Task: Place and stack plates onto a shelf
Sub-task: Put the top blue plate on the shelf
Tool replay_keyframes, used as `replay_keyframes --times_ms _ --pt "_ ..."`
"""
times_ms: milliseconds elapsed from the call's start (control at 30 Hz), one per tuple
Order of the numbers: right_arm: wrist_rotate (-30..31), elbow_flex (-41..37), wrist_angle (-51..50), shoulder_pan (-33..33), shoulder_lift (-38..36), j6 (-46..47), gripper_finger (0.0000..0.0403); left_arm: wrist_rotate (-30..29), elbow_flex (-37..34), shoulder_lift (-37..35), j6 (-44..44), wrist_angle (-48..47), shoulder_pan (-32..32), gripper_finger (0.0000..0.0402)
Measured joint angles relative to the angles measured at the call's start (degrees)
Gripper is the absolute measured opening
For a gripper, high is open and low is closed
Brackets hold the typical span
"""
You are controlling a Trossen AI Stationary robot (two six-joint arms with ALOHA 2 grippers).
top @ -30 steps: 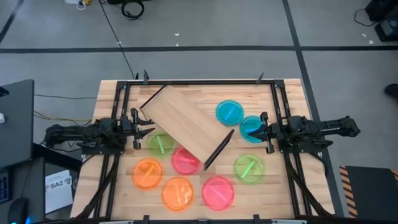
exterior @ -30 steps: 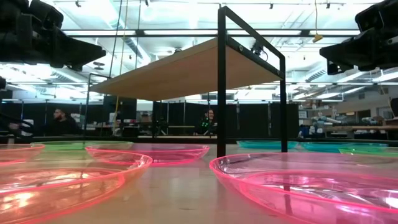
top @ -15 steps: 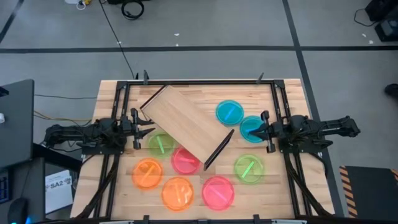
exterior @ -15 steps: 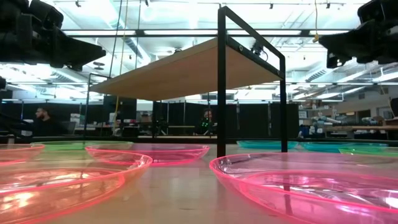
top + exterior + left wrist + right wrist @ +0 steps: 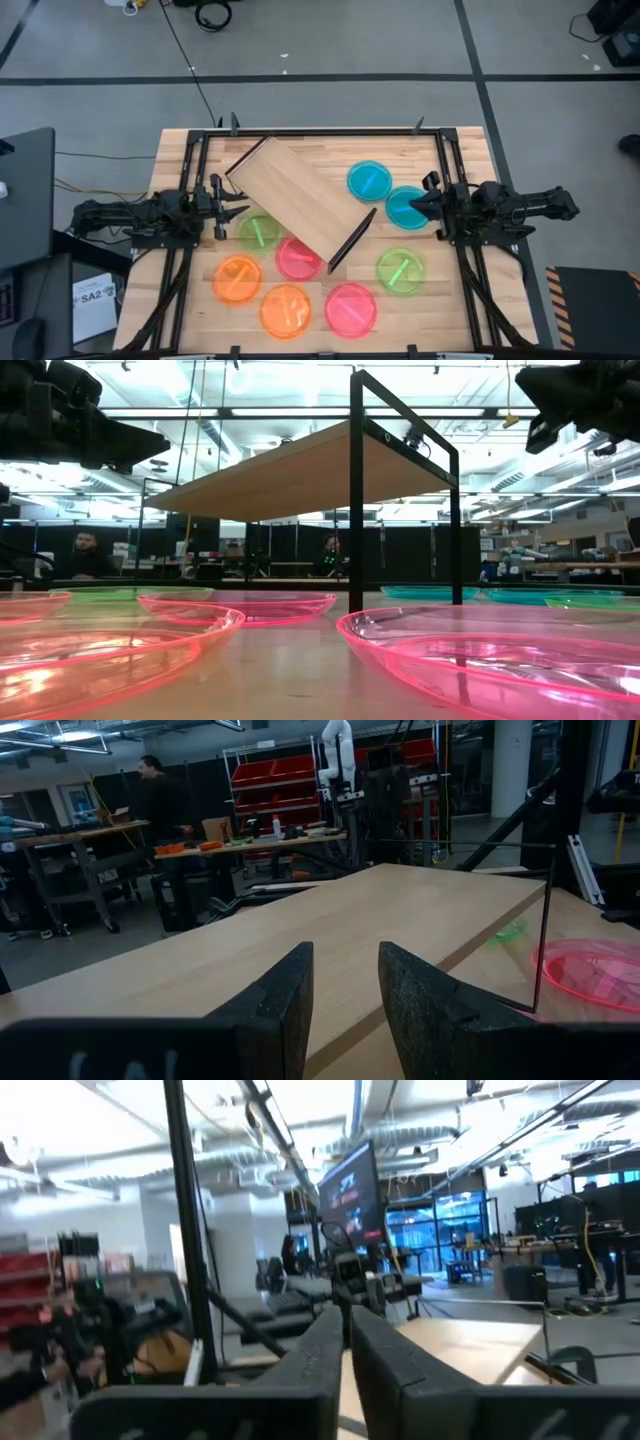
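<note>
The shelf (image 5: 295, 200), a light-wood board on thin dark end frames, stands slantwise on the middle of the table (image 5: 180, 150). It shows raised in the low view (image 5: 290, 475). Several plates lie flat on the table around it: two cyan (image 5: 369, 180) (image 5: 405, 207), two green (image 5: 259, 231) (image 5: 400, 270), two pink (image 5: 298, 258) (image 5: 350, 309), two orange (image 5: 237, 279) (image 5: 285, 310). My left gripper (image 5: 237, 210) (image 5: 345, 990) hovers open at the shelf's left, level. My right gripper (image 5: 418, 203) (image 5: 347, 1342) hangs above the right cyan plate, tipped upward, shut to a thin slit, holding nothing.
A dark metal frame (image 5: 320, 131) runs along the table's edges. Both arm bases sit at the table's left and right sides. People and workbenches show in the room beyond the far edge (image 5: 335, 555). Bare tabletop lies at the far right (image 5: 465, 160).
My right gripper has risen and tipped its fingers upward, rolling a little, and has drawn back slightly toward the table's right edge. In the low view it has climbed toward the picture's top. The plates and the shelf have stayed where they were.
</note>
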Motion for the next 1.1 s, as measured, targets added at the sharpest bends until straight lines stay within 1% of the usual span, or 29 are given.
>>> replay_keyframes --times_ms 133,300,467,633,800,900,1000,1100 --pt "0.63 0.00 1.25 0.01 0.00 2.83 0.0081 0.00 -0.01 -0.02 -0.02 0.00 -0.02 0.0123" --pt "1.94 0.00 3.09 0.02 0.00 6.29 0.0144 0.02 0.00 0.00 -0.02 0.00 -0.02 0.0123" --pt "1.94 0.00 7.41 0.00 0.00 6.65 0.0195 0.01 0.00 -0.02 -0.01 -0.02 -0.02 0.0123" --pt "1.94 0.09 9.62 0.00 0.00 6.33 0.0227 0.01 -0.01 -0.01 -0.02 -0.02 -0.02 0.0123" --pt "2.33 2.29 8.45 0.02 0.80 2.97 0.0235 0.00 0.00 0.00 -0.02 -0.02 -0.01 0.0123" --pt "7.68 5.39 4.52 0.00 1.97 1.94 0.0235 0.00 0.00 0.00 -0.02 -0.02 -0.01 0.0123" --pt "15.67 9.97 -2.98 0.00 3.73 2.12 0.0235 0.00 0.00 0.00 -0.02 -0.02 0.00 0.0123" --pt "23.99 15.70 -12.09 -0.03 6.32 5.04 0.0235 0.00 0.00 0.00 -0.02 -0.04 -0.02 0.0123"
